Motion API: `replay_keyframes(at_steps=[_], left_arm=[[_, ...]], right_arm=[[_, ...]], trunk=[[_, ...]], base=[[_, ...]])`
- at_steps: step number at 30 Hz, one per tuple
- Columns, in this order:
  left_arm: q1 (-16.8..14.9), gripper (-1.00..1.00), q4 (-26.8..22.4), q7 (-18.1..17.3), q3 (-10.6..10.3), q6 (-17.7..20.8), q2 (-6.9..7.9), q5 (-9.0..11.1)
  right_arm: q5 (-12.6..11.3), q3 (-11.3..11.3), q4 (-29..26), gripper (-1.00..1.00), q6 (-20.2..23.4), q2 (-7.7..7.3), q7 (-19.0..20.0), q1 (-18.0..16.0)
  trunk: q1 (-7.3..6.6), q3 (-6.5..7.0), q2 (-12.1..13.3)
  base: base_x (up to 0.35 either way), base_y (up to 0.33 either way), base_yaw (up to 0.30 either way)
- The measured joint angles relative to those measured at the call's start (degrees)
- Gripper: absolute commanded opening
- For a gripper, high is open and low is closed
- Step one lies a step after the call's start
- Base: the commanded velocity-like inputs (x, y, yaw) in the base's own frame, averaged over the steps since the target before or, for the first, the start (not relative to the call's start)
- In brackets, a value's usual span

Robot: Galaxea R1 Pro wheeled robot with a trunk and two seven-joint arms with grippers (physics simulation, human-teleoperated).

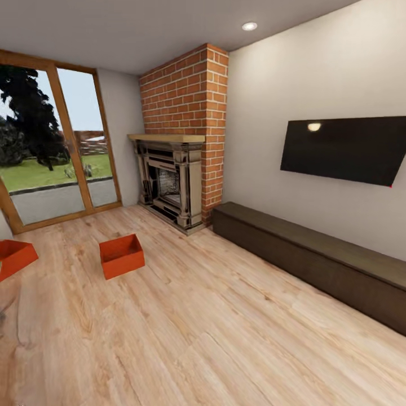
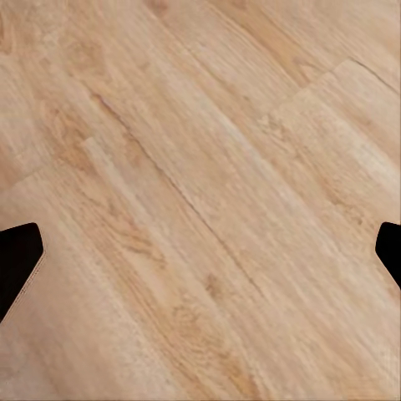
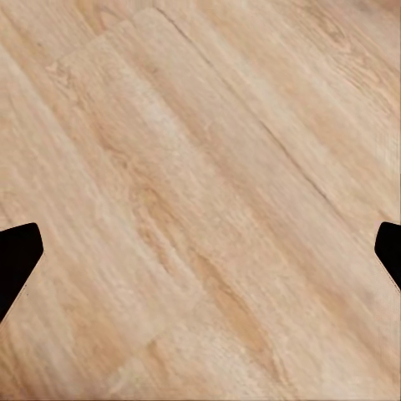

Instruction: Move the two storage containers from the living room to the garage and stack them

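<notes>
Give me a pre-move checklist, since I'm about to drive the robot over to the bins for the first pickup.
1. Both storage containers in sight: ok, near container stands whole; far container is cut by the frame edge.
2. Wood floor toward near container free of obstacles: ok.
3. Left gripper empty, fingers apart: ok.
4. Right gripper empty, fingers apart: ok.
5. Containers empty inside: cannot tell.
6. Bench off the path: ok.
</notes>
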Motion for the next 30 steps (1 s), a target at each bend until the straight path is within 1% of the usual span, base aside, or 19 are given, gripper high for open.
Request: replay_keyframes(at_steps=[8, 15, 16, 18, 20, 24, 30], left_arm=[[-0.01, 1.00, 0.00, 0.00, 0.00, 0.00, 0.00, 0.00], [-0.01, 1.00, 0.01, 0.00, 0.00, 0.00, 0.00, 0.00], [-0.01, 1.00, 0.01, 0.00, 0.00, 0.00, -0.01, 0.00], [0.63, 1.00, 0.03, -0.19, -0.10, -0.13, -0.65, -0.03], [1.29, 1.00, 0.03, -0.18, -0.06, -0.10, -1.07, -0.02], [2.44, 1.00, 0.03, -0.19, -0.06, -0.10, -1.07, -0.01], [2.44, 1.00, 0.03, -0.19, -0.06, -0.10, -1.07, -0.02]], right_arm=[[0.00, 0.00, 0.00, 1.00, 0.00, 0.01, 0.00, 0.01], [0.00, -0.01, -0.02, 1.00, 0.00, -0.01, 0.00, 0.02], [0.02, -0.01, -0.02, 1.00, 0.01, -0.02, 0.00, 0.02], [0.00, -0.01, 0.01, 1.00, 0.00, 0.01, 0.00, 0.66], [0.00, -0.01, 0.02, 1.00, 0.00, 0.01, 0.00, 0.98], [0.00, -0.01, 0.02, 1.00, 0.00, 0.01, 0.00, 0.98], [0.00, -0.01, 0.02, 1.00, 0.00, 0.01, 0.00, 0.98]], trunk=[[0.00, 0.00, 0.00], [0.00, 0.00, 0.00], [0.00, 0.00, 0.00], [0.67, 0.00, 0.01], [-0.03, 0.00, 0.00], [0.04, 0.00, 0.01], [0.04, 0.00, 0.00]], base=[[0.343, 0.000, 0.277], [0.343, 0.000, 0.083], [0.000, 0.000, 0.000], [0.000, 0.000, 0.000], [0.000, 0.000, 0.000], [0.000, 0.000, 0.000], [0.000, 0.000, 0.000]])
